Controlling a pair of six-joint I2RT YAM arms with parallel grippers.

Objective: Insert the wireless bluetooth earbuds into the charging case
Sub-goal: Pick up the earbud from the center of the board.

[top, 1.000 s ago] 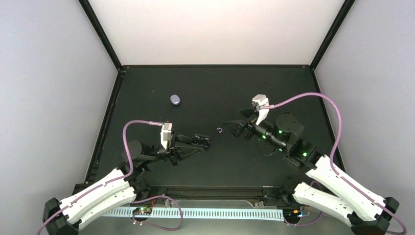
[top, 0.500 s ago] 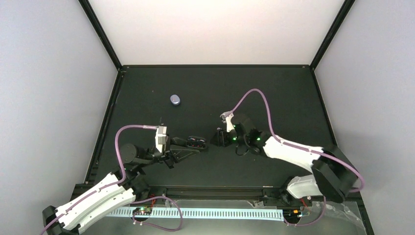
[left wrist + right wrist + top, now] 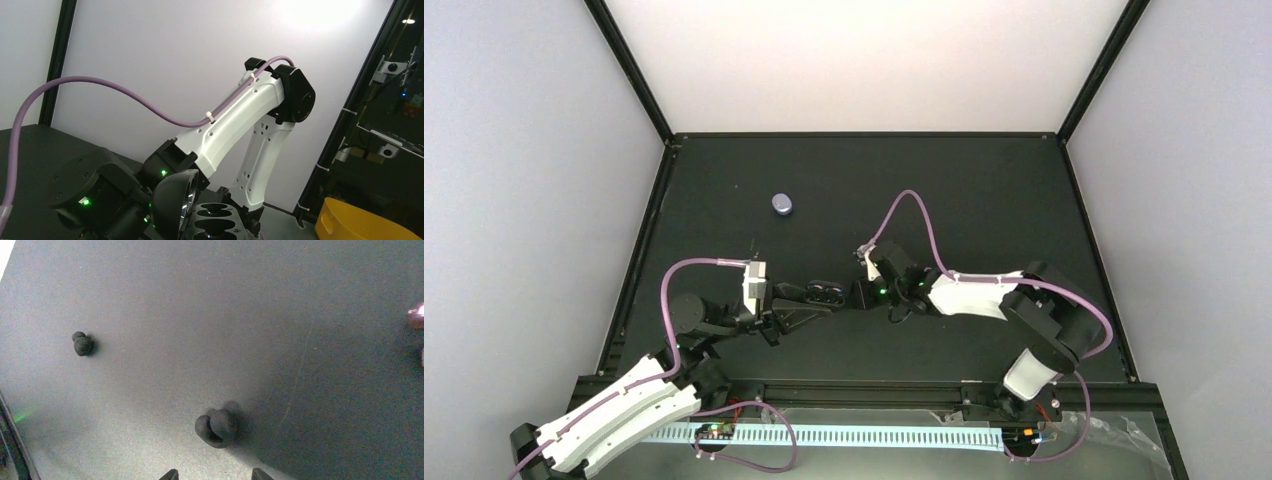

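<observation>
Top view: left gripper [image 3: 816, 296] is clamped on the open charging case [image 3: 827, 290]. The case sticks out past its tips, two wells facing up. Right gripper [image 3: 862, 292] points down at the table [image 3: 984, 180] just beyond the case; close, can't tell if touching. Earbuds are too small to pick out here. A small lavender oval [image 3: 781, 204] sits well beyond the left gripper, off to its left. Broad bare surface runs from both grippers to the far edge, and the side edges are well apart from either tip. Left wrist view: own fingers out of frame. The case is at the bottom edge, lid raised beside the wells. Right arm [image 3: 235, 125] fills the space straight ahead, its dark wrist just beside the lid. Right wrist view: fingertips [image 3: 170, 474] stand apart with nothing between them. One earbud [image 3: 216, 427] lies just ahead, centred on the gap. The second earbud [image 3: 82, 344] is well ahead and to the left. Bare surface around both.
</observation>
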